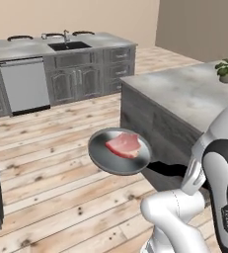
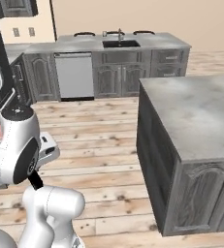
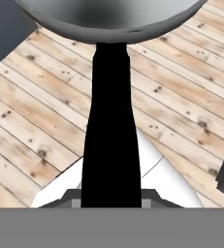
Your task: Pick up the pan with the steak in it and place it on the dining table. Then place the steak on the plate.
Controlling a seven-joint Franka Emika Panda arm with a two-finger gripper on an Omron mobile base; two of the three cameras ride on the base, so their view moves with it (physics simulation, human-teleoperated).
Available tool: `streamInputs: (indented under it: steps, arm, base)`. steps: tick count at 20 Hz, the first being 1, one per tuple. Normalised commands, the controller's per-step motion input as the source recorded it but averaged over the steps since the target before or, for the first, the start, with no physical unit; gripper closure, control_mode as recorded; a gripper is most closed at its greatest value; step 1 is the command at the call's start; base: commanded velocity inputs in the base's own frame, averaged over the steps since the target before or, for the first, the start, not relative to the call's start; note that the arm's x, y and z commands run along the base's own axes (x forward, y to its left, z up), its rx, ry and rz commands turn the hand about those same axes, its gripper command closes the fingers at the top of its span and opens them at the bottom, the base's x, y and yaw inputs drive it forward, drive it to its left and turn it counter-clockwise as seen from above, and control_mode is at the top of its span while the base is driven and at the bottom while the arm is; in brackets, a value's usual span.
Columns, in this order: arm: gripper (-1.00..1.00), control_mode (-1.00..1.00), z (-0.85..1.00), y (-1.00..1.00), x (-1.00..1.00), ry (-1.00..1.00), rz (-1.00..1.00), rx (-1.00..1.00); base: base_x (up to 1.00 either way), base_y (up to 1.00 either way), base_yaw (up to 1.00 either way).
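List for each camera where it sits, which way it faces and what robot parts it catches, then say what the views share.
Left base view: behind the arm's left, facing forward over the pan with the steak; white arm lower right.
Right base view: behind the arm's right, facing the kitchen counter with its sink; arm lower left.
Hand view: on the hand, looking along the pan's handle at the plank floor.
Shared: both base views show the sink counter and the near island.
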Motion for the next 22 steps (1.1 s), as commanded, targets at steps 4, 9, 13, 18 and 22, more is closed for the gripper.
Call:
streamInputs:
  steps: [4,9,13,18,22]
  arm:
    - [1.00,1.00,0.00,0.00,0.00,0.00,0.00,0.00]
    - [1.00,1.00,0.00,0.00,0.00,0.00,0.00,0.00]
    - [1.00,1.00,0.00,0.00,0.00,0.00,0.00,0.00]
    - [1.00,1.00,0.00,0.00,0.00,0.00,0.00,0.00]
    - [1.00,1.00,0.00,0.00,0.00,0.00,0.00,0.00]
  base:
    - [0.91,0.04,0.00]
    - [1.00,0.20,0.00]
    - [1.00,0.18,0.00]
    - [1.00,0.11,0.00]
    - [1.00,0.03,0.00]
